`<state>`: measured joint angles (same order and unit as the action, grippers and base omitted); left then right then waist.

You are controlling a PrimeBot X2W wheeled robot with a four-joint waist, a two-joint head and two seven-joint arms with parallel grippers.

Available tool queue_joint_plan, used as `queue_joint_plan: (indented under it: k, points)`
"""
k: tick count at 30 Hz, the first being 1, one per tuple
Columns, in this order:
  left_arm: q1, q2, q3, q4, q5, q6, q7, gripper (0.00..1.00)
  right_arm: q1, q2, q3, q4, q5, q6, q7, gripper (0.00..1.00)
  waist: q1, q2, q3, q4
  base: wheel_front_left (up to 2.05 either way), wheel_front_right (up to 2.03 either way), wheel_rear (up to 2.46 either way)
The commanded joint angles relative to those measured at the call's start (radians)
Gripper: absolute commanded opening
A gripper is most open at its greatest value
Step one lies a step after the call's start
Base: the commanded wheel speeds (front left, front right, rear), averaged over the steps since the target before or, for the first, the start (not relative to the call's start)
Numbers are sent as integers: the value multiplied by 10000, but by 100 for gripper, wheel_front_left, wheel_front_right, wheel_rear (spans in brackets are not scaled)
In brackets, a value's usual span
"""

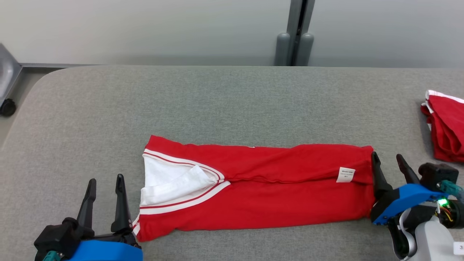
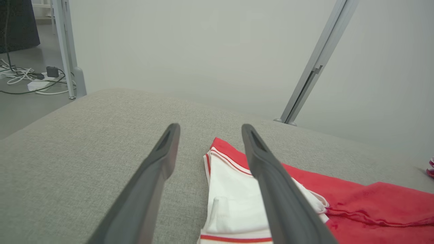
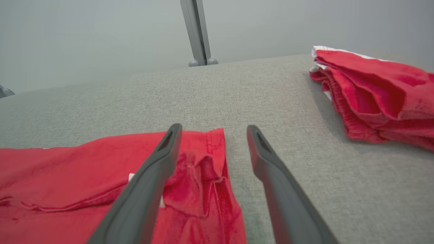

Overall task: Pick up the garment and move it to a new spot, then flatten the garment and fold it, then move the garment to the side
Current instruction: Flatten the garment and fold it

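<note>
Left gripper (image 1: 105,179): you are looking at two long dark fingers standing wide apart and holding nothing, their tips pointing up just beside the collar end.
Right gripper (image 1: 387,156): its tapered fingers are spreading just as wide and gripping nothing. The inner one is sitting at the hem edge, and the outer one is hanging over bare table.
Red jersey (image 1: 272,188): it is lying flat between your two grippers as a long folded band of soft knit.
Collar (image 1: 181,181): the white V-neck with red-striped trim is facing the left gripper.
Care tag (image 1: 345,174): a small white rectangle is sitting near the right gripper's inner finger.
Table (image 1: 217,101): grey woven cloth with a rounded corner is carrying everything.
Second red garment (image 1: 447,127): a rumpled heap is lying beyond and outside the right gripper, apart from the jersey.
</note>
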<state>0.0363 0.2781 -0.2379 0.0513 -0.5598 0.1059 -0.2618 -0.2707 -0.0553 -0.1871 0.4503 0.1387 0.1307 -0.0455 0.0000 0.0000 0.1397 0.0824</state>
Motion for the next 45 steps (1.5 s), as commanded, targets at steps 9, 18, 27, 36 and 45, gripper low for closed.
queue_joint_plan:
  k: [9, 18, 27, 36, 45]
  points:
    - [79, -263, 110, 34, 251, -219, -42, 100, -450, 41, -909, 1875, -1495, 1, 151, 100, 0, 0, 75, 583, 0, 0, 0]
    - [173, -346, 238, 27, 434, -288, -42, 100, -873, 61, -220, 3443, -1203, 1, -5, 35, 0, 0, 94, 514, 0, 0, 0]
    - [228, -399, 171, -76, 622, -261, -43, 100, -1605, -7, -203, 3677, -1338, -2, -384, 0, 0, 0, 65, 15, 0, 0, 0]
    - [240, -427, 71, -37, 669, -296, -37, 100, -1004, -777, -697, 2317, -1476, -2, 49, 0, 0, 0, -13, -667, 0, 0, 0]
    - [-23, -460, -128, 143, 671, -327, -9, 100, -227, -645, -915, 496, -1013, -1, 1028, 0, 0, 0, -18, -1009, 0, 0, 0]
